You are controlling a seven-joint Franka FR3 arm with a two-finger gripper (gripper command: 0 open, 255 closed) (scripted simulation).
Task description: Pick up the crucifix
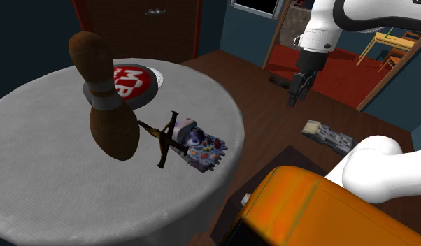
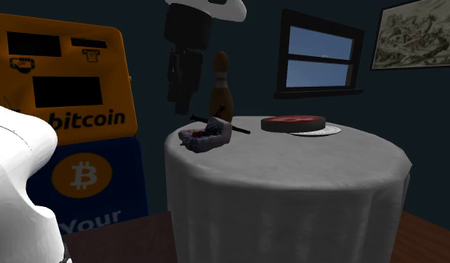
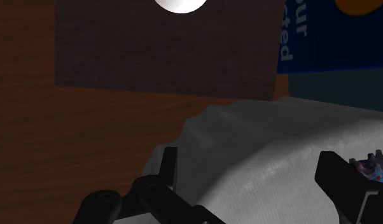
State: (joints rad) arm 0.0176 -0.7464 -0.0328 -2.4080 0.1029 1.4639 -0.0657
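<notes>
My shoulder camera sits high beside the orange stand [image 1: 300, 203], looking down across the round table [image 1: 48, 182]. The second exterior camera stands low, near table height (facing back at the stand). My wrist camera looks along the gripper [image 3: 247, 156], close over the table's edge, which all three share.

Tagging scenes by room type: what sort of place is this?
Probably a living or games room in a house: round cloth-covered table, window and framed picture on dark blue walls, wood floor. The orange bitcoin machine is an oddity.
</notes>
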